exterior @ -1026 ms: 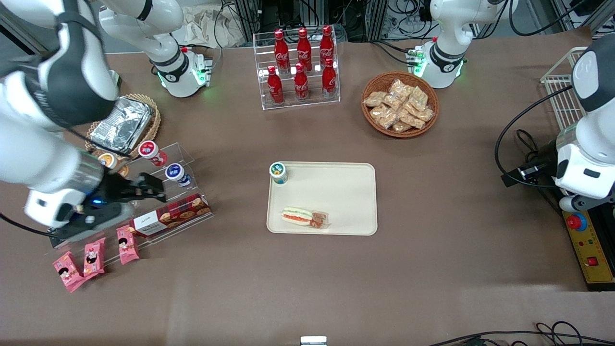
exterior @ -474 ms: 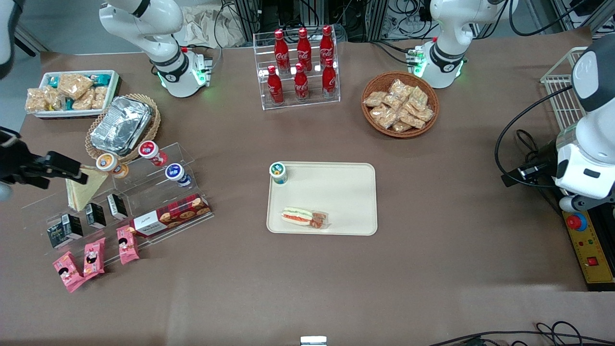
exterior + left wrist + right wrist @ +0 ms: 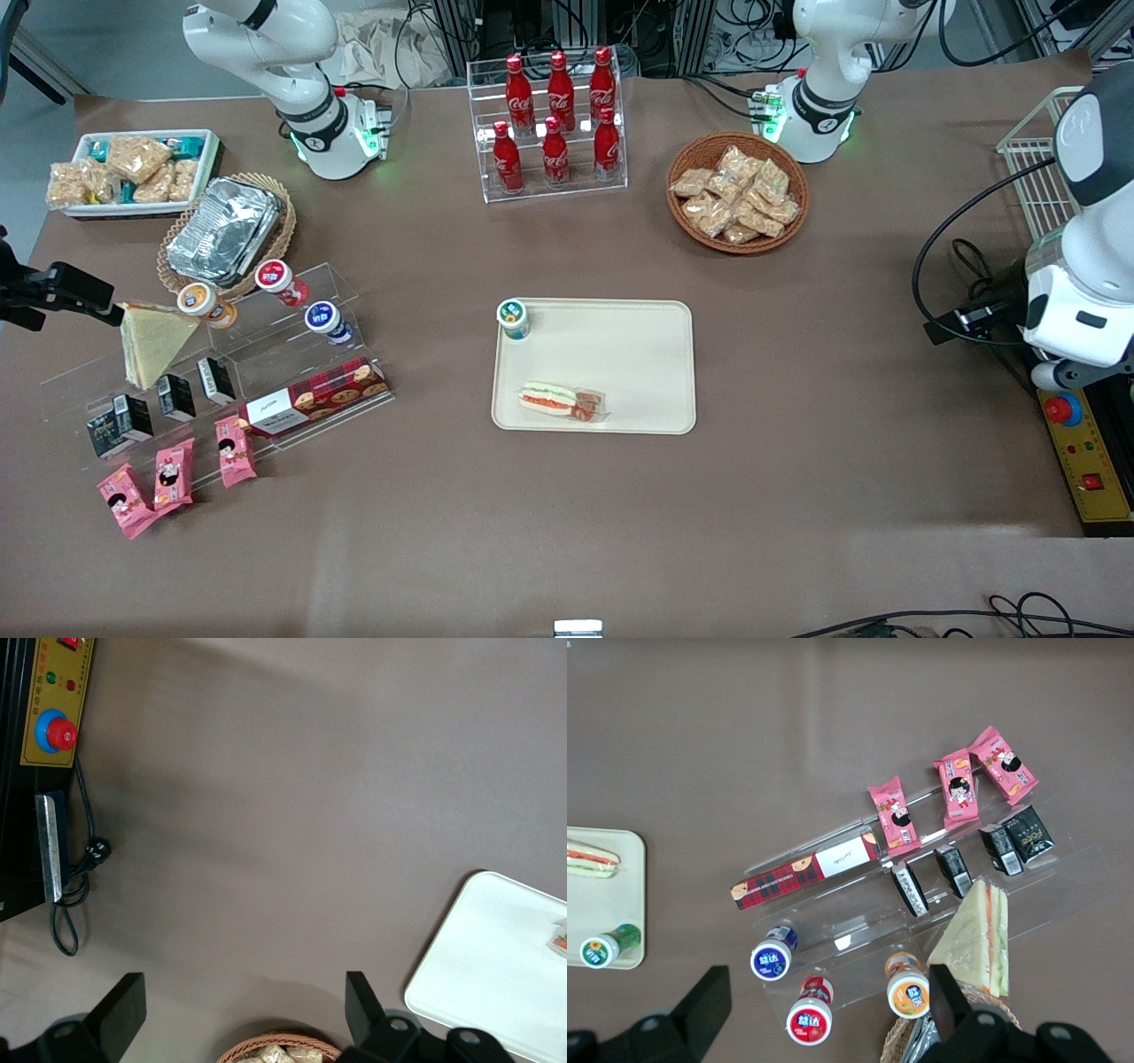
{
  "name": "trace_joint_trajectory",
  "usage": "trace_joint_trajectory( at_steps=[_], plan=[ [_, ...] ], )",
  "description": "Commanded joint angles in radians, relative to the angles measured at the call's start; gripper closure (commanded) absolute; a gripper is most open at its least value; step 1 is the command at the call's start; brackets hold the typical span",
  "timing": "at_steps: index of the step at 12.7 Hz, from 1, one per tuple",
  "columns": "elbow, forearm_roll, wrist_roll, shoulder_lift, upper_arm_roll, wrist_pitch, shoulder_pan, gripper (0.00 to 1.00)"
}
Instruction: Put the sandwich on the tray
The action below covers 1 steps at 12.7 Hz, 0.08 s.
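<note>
Sandwich point(image 3: 561, 399) lies on tray point(image 3: 638, 354); gripper point(image 3: 828, 992) hangs wide, empty, above the snack rack point(image 3: 921, 904); best stay clear.

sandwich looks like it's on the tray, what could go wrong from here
The sandwich lies close to the tray rim nearest the front camera, so a nudge might push it off. The open gripper hangs by the plain wedge on the clear shelf and could knock it.

Front view high over table, both wrist views downward, sharing tray point(image 3: 620, 354)
</note>
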Motion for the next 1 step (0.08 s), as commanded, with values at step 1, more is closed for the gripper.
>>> trace_joint_trajectory(
  at_steps=[1],
  plan=[
    [-0.024,-0.018,-0.008,-0.018,0.0,-0.01,0.008,0.01]
  ],
)
